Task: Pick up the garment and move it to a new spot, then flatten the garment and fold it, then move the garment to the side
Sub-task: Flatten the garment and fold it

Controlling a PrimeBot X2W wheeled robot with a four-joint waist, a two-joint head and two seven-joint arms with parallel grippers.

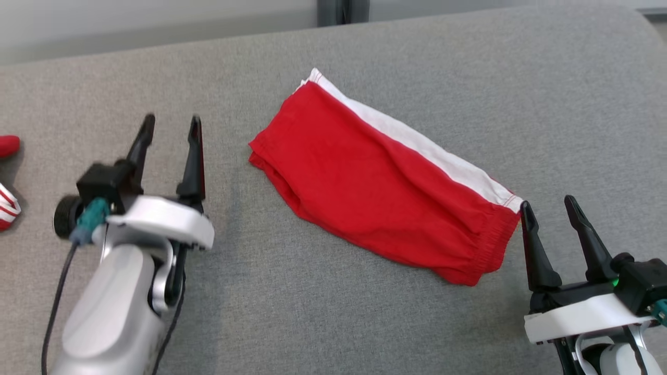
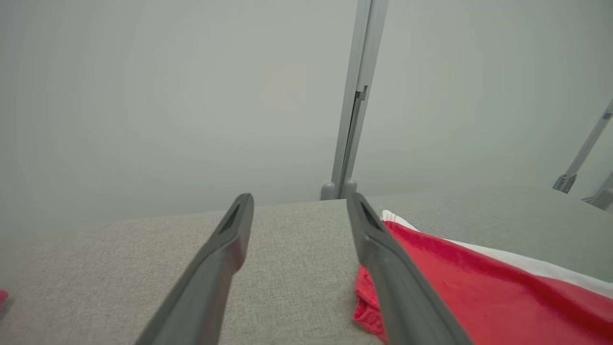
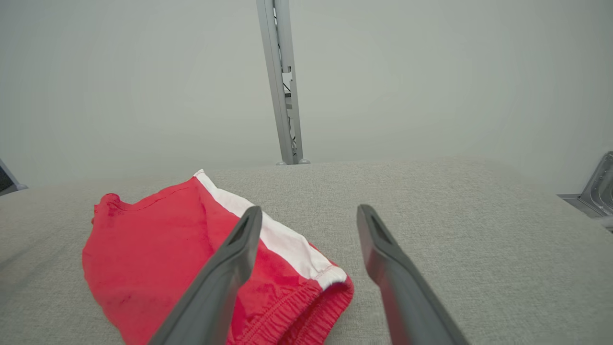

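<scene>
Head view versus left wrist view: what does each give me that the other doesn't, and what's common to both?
Head view: the whole folded red garment with its white band, and the right end effector, open beside the waistband corner. Left wrist view: an angled metal brace at the far right, beyond the surface. Both: the open left end effector, the garment's left end, and the grey fabric surface.

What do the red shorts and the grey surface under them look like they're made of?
The red shorts look like soft, matte cloth, probably cotton. The cloth creases loosely, and one edge is gathered as if elasticated. The grey surface looks like coarse woven upholstery fabric, matte, with a fine heathered weave showing. What lies beneath that fabric cannot be told.
</scene>
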